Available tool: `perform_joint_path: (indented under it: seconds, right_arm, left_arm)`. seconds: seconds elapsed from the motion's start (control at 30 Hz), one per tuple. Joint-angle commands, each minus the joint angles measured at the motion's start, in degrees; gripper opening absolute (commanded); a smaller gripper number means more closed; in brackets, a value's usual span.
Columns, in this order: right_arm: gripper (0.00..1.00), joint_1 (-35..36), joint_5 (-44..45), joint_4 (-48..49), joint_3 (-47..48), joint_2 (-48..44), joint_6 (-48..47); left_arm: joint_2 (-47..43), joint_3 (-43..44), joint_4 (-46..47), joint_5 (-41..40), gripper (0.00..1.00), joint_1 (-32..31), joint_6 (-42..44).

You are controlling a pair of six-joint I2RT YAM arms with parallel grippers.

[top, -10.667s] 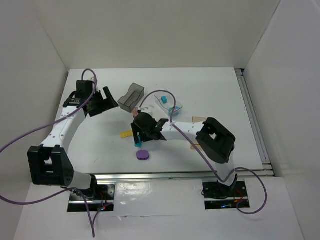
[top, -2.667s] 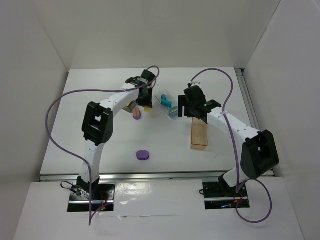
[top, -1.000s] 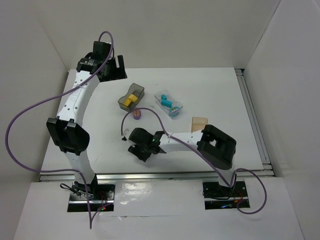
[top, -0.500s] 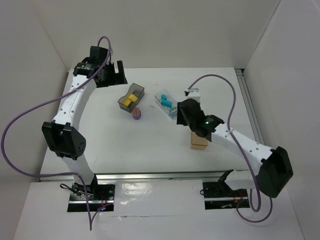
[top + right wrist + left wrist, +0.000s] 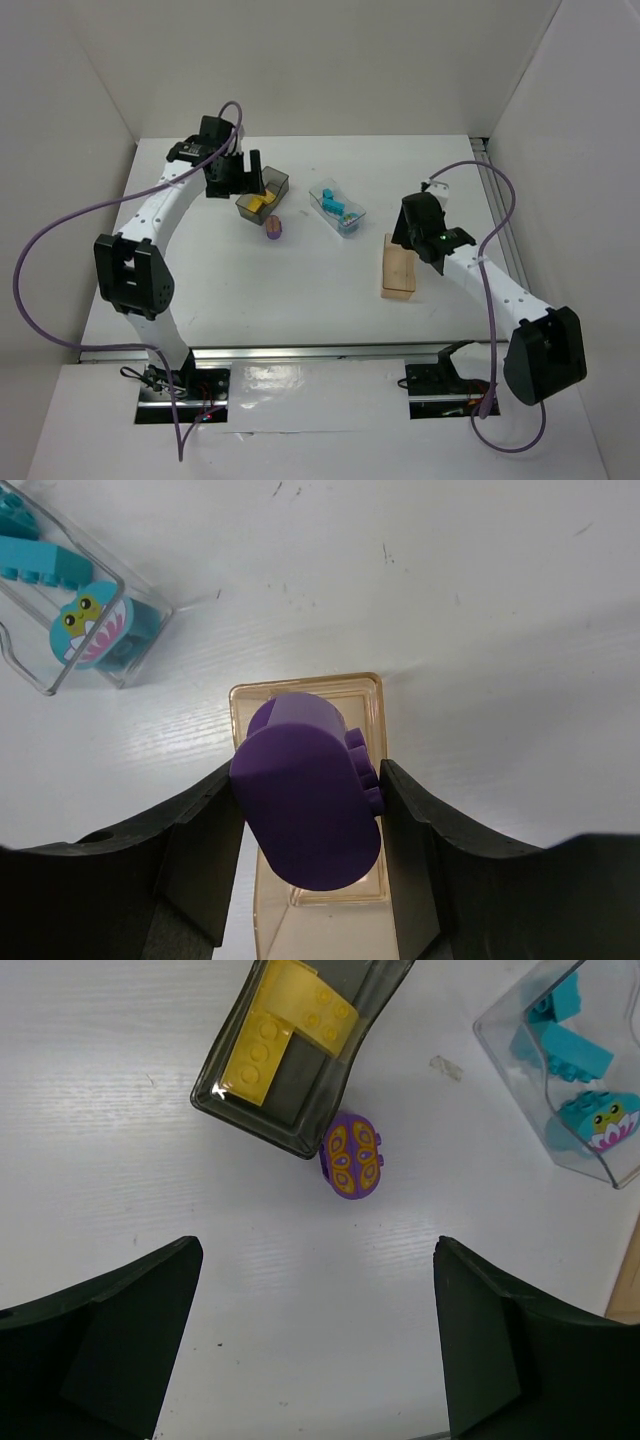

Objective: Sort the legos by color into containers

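My right gripper (image 5: 310, 815) is shut on the purple rounded oval lego (image 5: 305, 800) and holds it above the tan-orange bin (image 5: 305, 684), which looks empty. In the top view this gripper (image 5: 410, 240) hangs over the bin's far end (image 5: 398, 272). My left gripper (image 5: 318, 1340) is open and empty, above the table near the smoky dark grey bin (image 5: 340, 1070) that holds two yellow legos (image 5: 285, 1035). A purple lego with yellow patterns (image 5: 351, 1155) lies on the table against that bin. The clear bin (image 5: 500, 1045) holds cyan legos (image 5: 575, 1050).
The dark grey and clear bins stand in the far middle of the white table (image 5: 300, 290), the tan (image 5: 398, 272) one nearer the front and further right. White walls close in the back and both sides. A metal rail (image 5: 505, 240) runs along the table's right edge.
My right arm has swung right and now holds the purple oval lego over the tan bin. My left gripper has come from the back left toward the dark grey bin.
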Motion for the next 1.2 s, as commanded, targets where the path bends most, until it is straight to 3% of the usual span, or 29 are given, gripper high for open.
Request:
perform_joint_path:
  seconds: [0.0,0.17,0.2,0.23,0.37,0.53,0.63,0.9,1.17]
  right_arm:
    - [0.28,-1.3,-3.6,1.5,-1.1,1.7,-1.0]
    - [0.32,-1.3,-5.4,2.9,-3.0,2.4,0.3]
    - [0.38,-1.3,-5.4,2.9,-3.7,2.4,0.8]
    - [0.56,-1.3,-5.4,2.9,-3.7,2.4,0.8]
    - [0.83,-0.8,-6.6,1.7,-2.3,3.0,0.0]
    - [0.87,1.8,-2.9,-1.1,1.7,1.3,-0.6]
    - [0.88,2.3,-1.7,-1.8,3.5,-0.1,-1.1]
    - [0.88,2.3,-1.7,-2.9,5.3,-1.8,-2.3]
    - [0.89,2.3,-2.2,-3.6,5.3,-1.8,-2.8]
  left_arm:
    - [1.3,-3.7,1.1,1.3,1.00,-0.3,-0.6]
    - [1.3,-6.9,3.8,0.8,1.00,-2.0,-3.4]
    - [1.3,-7.4,3.9,0.8,1.00,-2.5,-3.4]
    - [1.3,-8.1,4.5,0.8,1.00,-2.5,-4.2]
    - [3.7,-9.2,6.2,-1.0,1.00,-4.5,-5.7]
    - [7.4,-8.4,8.2,-2.2,1.00,-7.3,-8.9]
    - [8.7,-7.7,9.3,-3.8,0.90,-9.8,-11.4]
    - [14.4,-6.5,9.9,-14.3,0.90,-12.6,-18.5]
    - [19.0,-4.2,11.8,-16.2,0.85,-12.6,-18.6]
